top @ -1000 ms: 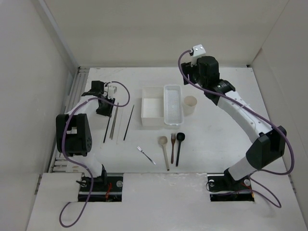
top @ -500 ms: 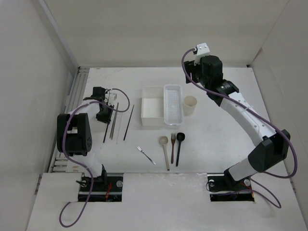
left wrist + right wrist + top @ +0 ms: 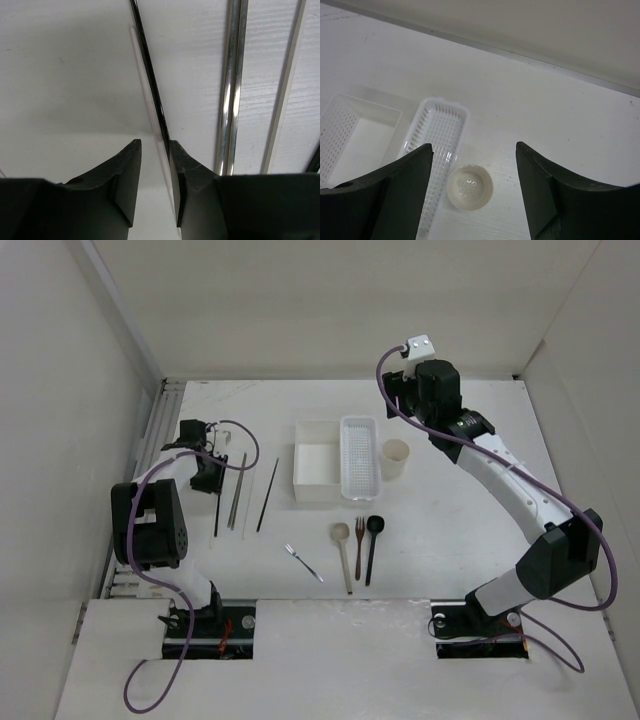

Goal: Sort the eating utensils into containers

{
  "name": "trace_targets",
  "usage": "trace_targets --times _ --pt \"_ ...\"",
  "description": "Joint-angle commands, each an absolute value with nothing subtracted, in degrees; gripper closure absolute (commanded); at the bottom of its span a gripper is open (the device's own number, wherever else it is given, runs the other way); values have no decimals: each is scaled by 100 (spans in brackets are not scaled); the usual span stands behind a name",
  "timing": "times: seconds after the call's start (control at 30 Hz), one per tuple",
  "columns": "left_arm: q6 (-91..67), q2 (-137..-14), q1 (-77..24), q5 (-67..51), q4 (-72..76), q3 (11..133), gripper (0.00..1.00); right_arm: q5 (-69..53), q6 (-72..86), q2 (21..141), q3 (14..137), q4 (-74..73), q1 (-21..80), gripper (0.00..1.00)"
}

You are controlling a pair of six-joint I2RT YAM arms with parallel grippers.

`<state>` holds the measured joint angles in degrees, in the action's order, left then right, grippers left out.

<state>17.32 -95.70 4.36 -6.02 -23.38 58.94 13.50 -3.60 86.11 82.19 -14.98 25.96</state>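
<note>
The left pincer (image 3: 155,144) is low on the white tabletop (image 3: 450,540), its jaws narrowly apart and straddling the middle of a thin dark chopstick (image 3: 151,80). The gap is wider than the stick, so nothing is clenched yet. The stick lies against one jaw rather than centred, so I judge that closing here could roll it aside or tip its far end up. A shiny silver chopstick pair (image 3: 232,85) and a pale chopstick (image 3: 282,90) lie just beside it at 3 o'clock, so a sideways nudge could scatter them or drag a second stick along.

The right pincer (image 3: 474,146) hangs released and empty above the containers. The white square box (image 3: 315,465), the white perforated oblong tray (image 3: 360,455) at its 3 o'clock and the small round beige cup (image 3: 396,458) beyond that all look empty. At 6 o'clock of the tray lie the small silver fork (image 3: 303,562), pale wooden spoon (image 3: 343,558), brown wooden fork (image 3: 359,540) and black spoon (image 3: 372,545), unsorted.
</note>
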Motion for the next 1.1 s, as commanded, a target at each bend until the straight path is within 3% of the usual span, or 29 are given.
trace_targets --times 0.0,0.53,0.77,1.07 --pt "1749 -9316 527 -721 -2391 5810 73 1433 -334 8429 8235 -1354 2610 27" --pt "1696 -9668 580 -668 -2443 5766 79 1652 -387 8376 8130 -1406 2610 27" --pt "1644 -10063 580 -370 -2715 5766 99 1766 -439 8254 8130 -1406 2610 26" --pt "1293 -10301 580 -369 -2944 6239 100 1609 -492 8253 8183 -1458 2610 25"
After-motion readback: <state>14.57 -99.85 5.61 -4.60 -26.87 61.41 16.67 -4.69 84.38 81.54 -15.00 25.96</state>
